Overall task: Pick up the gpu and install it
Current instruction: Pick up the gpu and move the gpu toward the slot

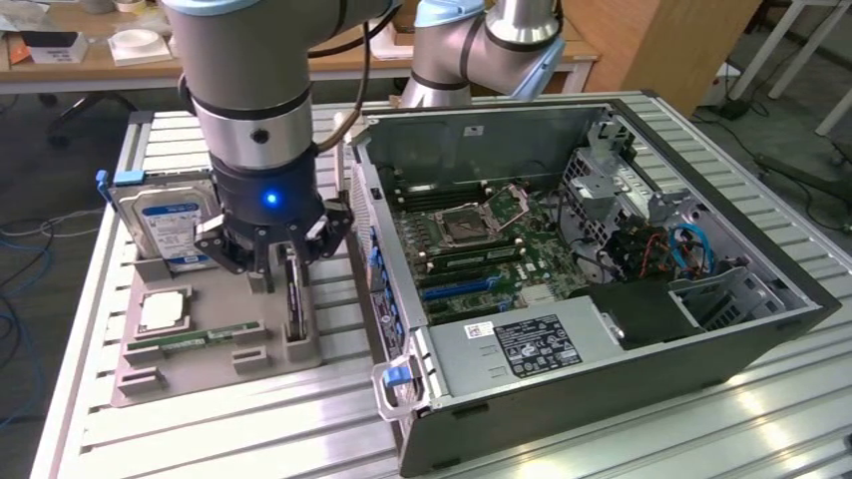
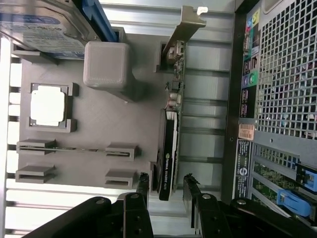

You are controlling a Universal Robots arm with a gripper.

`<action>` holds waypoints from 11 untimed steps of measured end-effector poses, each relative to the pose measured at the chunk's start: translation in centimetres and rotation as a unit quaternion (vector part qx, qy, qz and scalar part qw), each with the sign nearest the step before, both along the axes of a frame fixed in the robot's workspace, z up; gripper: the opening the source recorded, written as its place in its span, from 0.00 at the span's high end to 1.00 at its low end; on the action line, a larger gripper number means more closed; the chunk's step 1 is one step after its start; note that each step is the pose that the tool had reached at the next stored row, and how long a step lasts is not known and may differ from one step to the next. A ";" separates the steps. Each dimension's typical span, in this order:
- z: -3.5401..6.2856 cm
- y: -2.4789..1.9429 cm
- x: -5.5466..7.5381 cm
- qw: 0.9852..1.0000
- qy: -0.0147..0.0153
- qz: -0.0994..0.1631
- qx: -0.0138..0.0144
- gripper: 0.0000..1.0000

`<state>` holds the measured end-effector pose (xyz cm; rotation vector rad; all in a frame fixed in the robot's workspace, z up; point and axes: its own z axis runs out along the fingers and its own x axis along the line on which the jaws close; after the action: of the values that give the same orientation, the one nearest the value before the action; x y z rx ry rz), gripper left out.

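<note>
Gpu (image 2: 168, 153), thin black card with silver metal bracket at one end: on its long edge in a slot of the grey plastic holder tray (image 1: 200, 364), along the tray edge nearest the open black computer case (image 1: 600, 399). Black two-finger gripper (image 2: 166, 181) directly over one end, jaws part open, one finger each side of the card, small gaps, nothing held. Silver hard drive with blue label (image 1: 167, 225) upright at a tray corner away from the case. Tray and case on slatted aluminium worktop (image 1: 266, 429).
</note>
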<state>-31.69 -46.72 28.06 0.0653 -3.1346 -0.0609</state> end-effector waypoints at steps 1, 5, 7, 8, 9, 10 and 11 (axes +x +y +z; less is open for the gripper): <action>-0.04 0.00 0.1 1.000 0.000 -0.002 0.000 0.59; -0.23 0.01 0.2 1.000 0.000 -0.010 0.000 0.59; -0.48 0.00 0.2 1.000 0.000 -0.010 0.000 0.59; -0.63 0.00 0.2 1.000 0.000 -0.011 0.000 0.59; -0.77 0.00 0.2 1.000 0.000 -0.011 0.000 0.59; -0.90 0.00 0.2 1.000 0.000 -0.011 0.000 0.59; -1.04 0.00 0.2 1.000 0.000 -0.011 0.000 0.59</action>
<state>-31.49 -46.72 27.02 0.0300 -3.1356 -0.0610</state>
